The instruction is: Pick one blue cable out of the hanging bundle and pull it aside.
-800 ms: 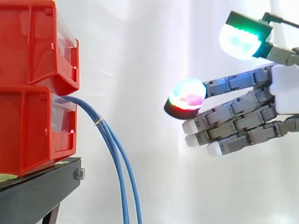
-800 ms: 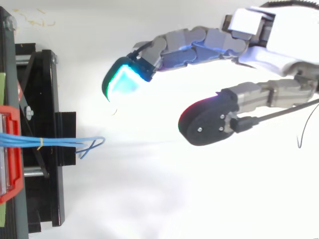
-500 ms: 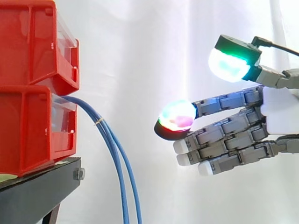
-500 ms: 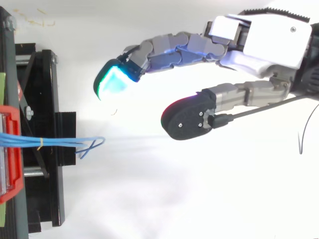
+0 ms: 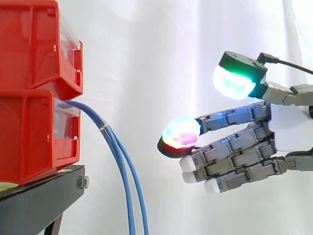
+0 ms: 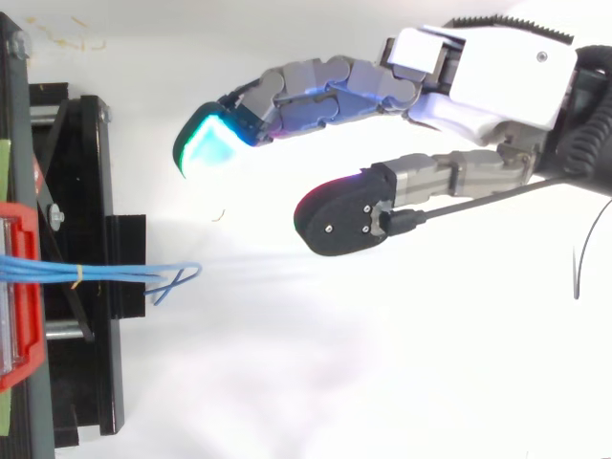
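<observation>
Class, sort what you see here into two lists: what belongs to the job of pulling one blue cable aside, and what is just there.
Belongs to the job:
blue cables, hanging in a bundle
hand, open and apart from them

Just there:
red bins
black stand
white curtain

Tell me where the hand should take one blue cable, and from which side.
Best bet: the outer blue cable, on its hanging run below the small tie, where the strands spread apart. Come level from the right of the side view, where the open hand is; nearer the lower red bin they bunch together.
</observation>
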`<control>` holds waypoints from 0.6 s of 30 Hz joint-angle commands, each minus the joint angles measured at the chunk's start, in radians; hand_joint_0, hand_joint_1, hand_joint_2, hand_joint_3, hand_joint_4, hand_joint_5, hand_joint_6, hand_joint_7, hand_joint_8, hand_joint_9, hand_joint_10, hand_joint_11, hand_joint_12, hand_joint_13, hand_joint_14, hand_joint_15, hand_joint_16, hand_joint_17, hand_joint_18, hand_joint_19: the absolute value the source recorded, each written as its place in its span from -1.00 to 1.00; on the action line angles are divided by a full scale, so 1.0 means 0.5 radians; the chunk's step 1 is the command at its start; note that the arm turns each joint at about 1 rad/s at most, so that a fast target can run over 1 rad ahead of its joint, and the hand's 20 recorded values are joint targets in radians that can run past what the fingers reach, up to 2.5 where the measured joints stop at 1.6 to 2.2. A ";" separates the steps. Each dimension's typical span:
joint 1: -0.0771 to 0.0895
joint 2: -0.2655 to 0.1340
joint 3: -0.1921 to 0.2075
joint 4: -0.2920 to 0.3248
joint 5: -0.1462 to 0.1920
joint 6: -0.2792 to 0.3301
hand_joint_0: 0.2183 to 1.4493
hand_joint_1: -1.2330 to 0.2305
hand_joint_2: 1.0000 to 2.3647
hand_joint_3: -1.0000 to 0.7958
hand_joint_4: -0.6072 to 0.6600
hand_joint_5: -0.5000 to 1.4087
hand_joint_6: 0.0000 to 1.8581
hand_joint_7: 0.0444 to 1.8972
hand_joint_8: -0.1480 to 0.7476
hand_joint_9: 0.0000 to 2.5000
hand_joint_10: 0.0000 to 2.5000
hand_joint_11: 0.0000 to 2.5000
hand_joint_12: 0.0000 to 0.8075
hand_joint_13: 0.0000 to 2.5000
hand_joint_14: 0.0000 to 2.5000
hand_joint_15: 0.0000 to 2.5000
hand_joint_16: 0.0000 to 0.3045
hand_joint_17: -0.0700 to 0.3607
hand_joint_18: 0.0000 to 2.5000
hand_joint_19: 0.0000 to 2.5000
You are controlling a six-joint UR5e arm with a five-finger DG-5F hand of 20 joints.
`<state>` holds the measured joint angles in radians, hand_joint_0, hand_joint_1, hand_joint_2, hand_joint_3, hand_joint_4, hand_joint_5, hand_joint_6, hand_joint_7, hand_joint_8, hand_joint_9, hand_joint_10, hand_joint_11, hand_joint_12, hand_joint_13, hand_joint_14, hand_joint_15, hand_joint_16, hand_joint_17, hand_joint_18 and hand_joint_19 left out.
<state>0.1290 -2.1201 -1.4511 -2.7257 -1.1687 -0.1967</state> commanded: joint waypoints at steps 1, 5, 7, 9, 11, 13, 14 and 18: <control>0.003 -0.021 0.000 0.033 0.027 -0.045 -0.60 -0.04 -1.00 -0.44 0.24 -0.70 -0.46 -0.25 -0.15 -0.57 -1.00 -0.89 -0.16 -0.77 -1.00 -0.93 -0.66 -0.13 -0.80 -0.76; 0.012 -0.080 0.000 0.073 0.039 -0.079 -0.60 -0.06 -1.00 -0.44 0.24 -0.70 -0.46 -0.24 -0.14 -0.56 -0.99 -0.88 -0.16 -0.76 -1.00 -0.93 -0.66 -0.13 -0.79 -0.75; 0.021 -0.116 0.000 0.141 0.052 -0.091 -0.60 -0.07 -1.00 -0.44 0.24 -0.70 -0.46 -0.24 -0.14 -0.56 -1.00 -0.88 -0.16 -0.76 -1.00 -0.93 -0.66 -0.13 -0.79 -0.74; 0.033 -0.178 0.000 0.248 0.073 -0.101 -0.60 -0.07 -1.00 -0.44 0.25 -0.70 -0.46 -0.24 -0.14 -0.56 -1.00 -0.88 -0.16 -0.76 -1.00 -0.93 -0.66 -0.13 -0.79 -0.74; 0.040 -0.227 0.000 0.331 0.073 -0.101 -0.60 -0.07 -1.00 -0.44 0.25 -0.69 -0.46 -0.24 -0.14 -0.55 -1.00 -0.88 -0.16 -0.75 -1.00 -0.92 -0.66 -0.13 -0.79 -0.74; 0.046 -0.264 0.015 0.405 0.076 -0.104 -0.60 -0.07 -1.00 -0.44 0.26 -0.69 -0.46 -0.24 -0.13 -0.55 -1.00 -0.87 -0.16 -0.75 -1.00 -0.92 -0.66 -0.13 -0.78 -0.74; 0.046 -0.279 0.015 0.426 0.076 -0.107 -0.60 -0.08 -1.00 -0.44 0.26 -0.69 -0.46 -0.23 -0.14 -0.55 -1.00 -0.87 -0.16 -0.75 -1.00 -0.92 -0.66 -0.13 -0.78 -0.74; 0.061 -0.353 0.074 0.475 0.076 -0.110 -0.60 -0.08 -1.00 -0.44 0.27 -0.68 -0.46 -0.23 -0.14 -0.55 -1.00 -0.87 -0.16 -0.75 -1.00 -0.92 -0.66 -0.13 -0.78 -0.74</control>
<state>0.1546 -2.2714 -1.4310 -2.5057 -1.1306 -0.2505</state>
